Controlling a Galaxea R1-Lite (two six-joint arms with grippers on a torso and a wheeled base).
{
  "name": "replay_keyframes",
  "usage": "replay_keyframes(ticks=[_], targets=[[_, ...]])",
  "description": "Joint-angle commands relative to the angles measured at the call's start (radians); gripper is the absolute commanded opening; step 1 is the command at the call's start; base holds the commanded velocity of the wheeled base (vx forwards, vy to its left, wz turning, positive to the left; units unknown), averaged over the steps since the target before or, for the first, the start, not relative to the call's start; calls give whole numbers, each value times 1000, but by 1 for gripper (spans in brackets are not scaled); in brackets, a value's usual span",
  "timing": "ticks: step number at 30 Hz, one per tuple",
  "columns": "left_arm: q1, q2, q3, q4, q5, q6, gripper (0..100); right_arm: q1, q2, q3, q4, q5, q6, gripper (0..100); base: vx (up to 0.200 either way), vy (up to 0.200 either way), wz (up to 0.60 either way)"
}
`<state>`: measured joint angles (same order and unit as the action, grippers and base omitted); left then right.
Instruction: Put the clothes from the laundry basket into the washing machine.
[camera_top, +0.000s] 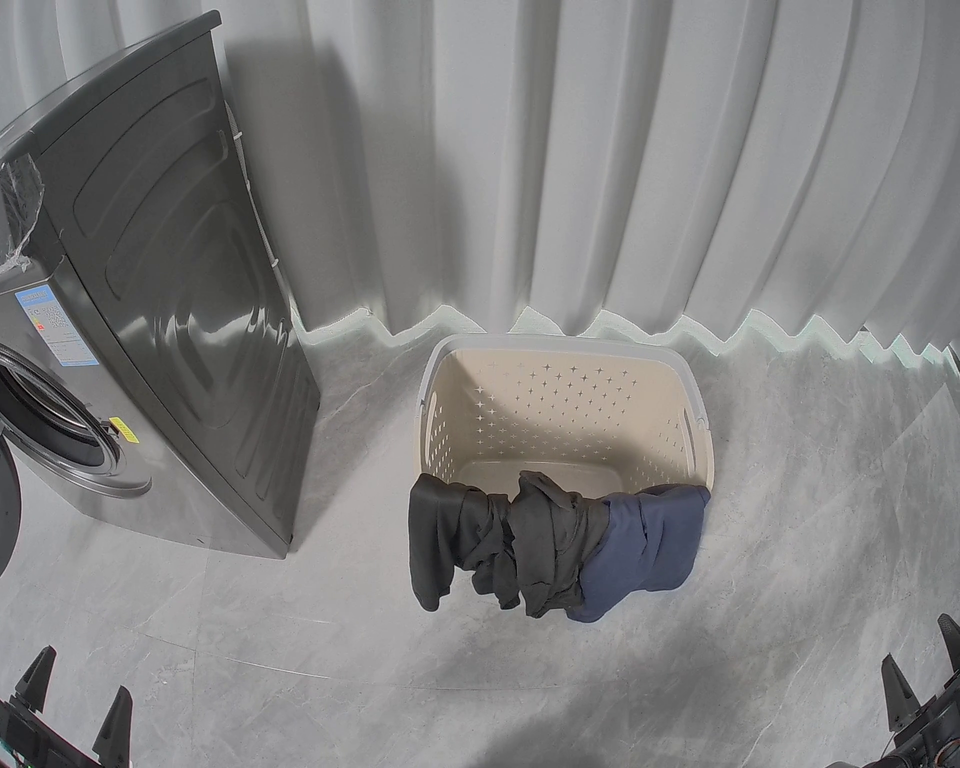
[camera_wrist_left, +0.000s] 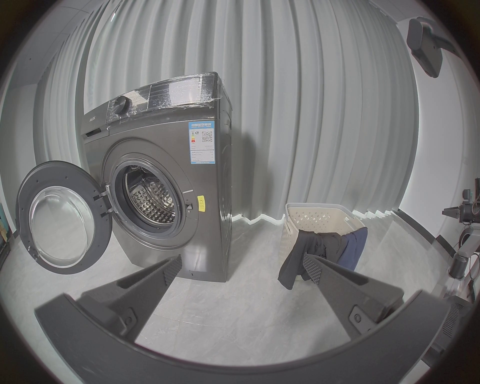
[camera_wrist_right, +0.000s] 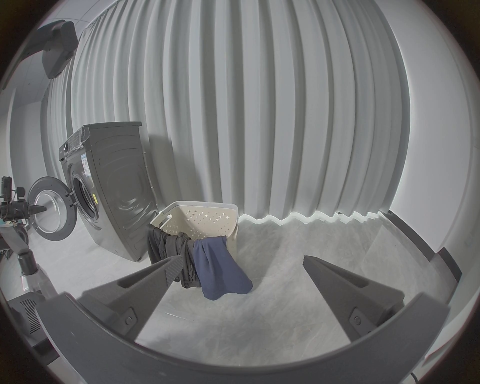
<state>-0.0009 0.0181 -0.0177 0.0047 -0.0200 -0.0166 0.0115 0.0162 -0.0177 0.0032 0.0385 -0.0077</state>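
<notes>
left claw and right claw hang low, spread wide, well short of the laundry basket.

Your left hand, a black two-fingered gripper, sits low at the near left edge of the head view, with its pointed, ribbed-tipped fingers spread wide apart. Your right hand, a matching black gripper, sits low at the near right edge, its fingers spread just as wide. Both hands point forward and hang well apart from each other, one at each side of you, at about the same height.
</notes>
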Motion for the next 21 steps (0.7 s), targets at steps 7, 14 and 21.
replay_keyframes(ticks=[7,14,21], targets=[[-1,-18,15,-2,0,-2,100,-1,-16,16,0,0,0,100,57,0,0],[-1,-18,15,0,0,-2,100,-1,-16,16,-2,0,0,100,114,0,0],[-1,-18,15,0,0,0,100,-2,-16,16,-8,-17,11,100,0,0,0]])
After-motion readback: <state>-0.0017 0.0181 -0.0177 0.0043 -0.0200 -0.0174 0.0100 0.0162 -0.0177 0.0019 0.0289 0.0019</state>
